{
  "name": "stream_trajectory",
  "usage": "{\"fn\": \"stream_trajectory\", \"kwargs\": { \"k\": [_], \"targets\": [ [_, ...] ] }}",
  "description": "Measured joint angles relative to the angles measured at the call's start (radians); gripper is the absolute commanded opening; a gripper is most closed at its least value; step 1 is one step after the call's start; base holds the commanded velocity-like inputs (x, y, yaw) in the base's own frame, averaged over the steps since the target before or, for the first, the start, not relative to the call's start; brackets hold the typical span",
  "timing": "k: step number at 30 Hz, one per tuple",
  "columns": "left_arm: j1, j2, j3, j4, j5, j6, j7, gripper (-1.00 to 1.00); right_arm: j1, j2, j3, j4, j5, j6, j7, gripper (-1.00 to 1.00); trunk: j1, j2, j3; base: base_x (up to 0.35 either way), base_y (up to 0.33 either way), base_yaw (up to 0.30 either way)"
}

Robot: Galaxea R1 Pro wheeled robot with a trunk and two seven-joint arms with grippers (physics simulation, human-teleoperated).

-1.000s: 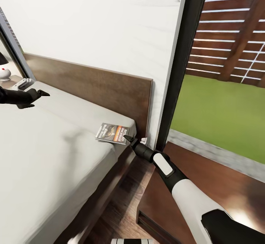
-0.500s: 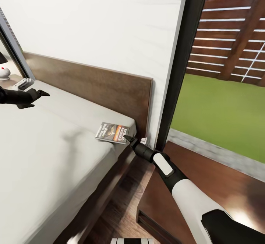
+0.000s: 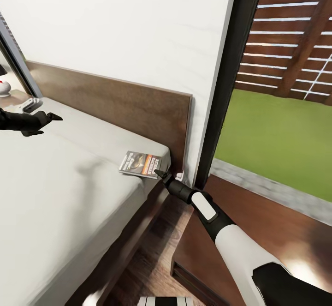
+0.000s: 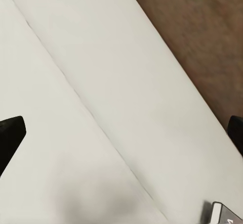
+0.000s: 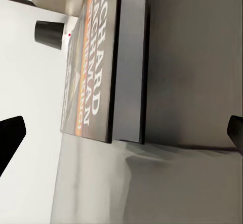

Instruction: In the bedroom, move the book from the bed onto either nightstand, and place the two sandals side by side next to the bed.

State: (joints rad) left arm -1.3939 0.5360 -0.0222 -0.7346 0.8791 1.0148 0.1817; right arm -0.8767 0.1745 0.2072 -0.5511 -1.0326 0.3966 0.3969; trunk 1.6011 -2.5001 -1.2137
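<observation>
The book (image 3: 140,164) lies flat on the light-grey mattress of the bed (image 3: 69,186), at the corner by the dark headboard (image 3: 129,107). My right gripper (image 3: 161,175) is at the book's near edge, just off the mattress corner. In the right wrist view the book (image 5: 93,67) shows its orange band and white lettering, and the right gripper (image 5: 121,135) is open with nothing between its fingers. My left gripper (image 3: 46,118) hovers open over the far side of the mattress (image 4: 101,107). A nightstand (image 3: 249,237) stands under my right arm. The sandals are out of view.
A tall black-framed window (image 3: 230,80) with fence and grass behind it is just right of the headboard. The other nightstand (image 3: 13,98) at the far left carries a white object (image 3: 3,87). Wood floor (image 3: 147,260) runs between bed and nightstand.
The whole picture has shifted slightly, so the camera has moved. The book keeps its place on the bed, but both arms have moved slightly relative to the bed.
</observation>
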Motion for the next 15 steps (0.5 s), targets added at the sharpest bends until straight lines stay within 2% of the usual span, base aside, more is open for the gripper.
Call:
{"fn": "stream_trajectory", "kwargs": {
  "k": [15],
  "targets": [
    [0.000,0.000,0.000,0.000,0.000,0.000,-0.001,1.00,0.000,0.000,0.004,-0.002,0.000,-0.001,0.001,1.00,0.000,0.000,-0.009,0.000,0.000,0.000]
  ]
}}
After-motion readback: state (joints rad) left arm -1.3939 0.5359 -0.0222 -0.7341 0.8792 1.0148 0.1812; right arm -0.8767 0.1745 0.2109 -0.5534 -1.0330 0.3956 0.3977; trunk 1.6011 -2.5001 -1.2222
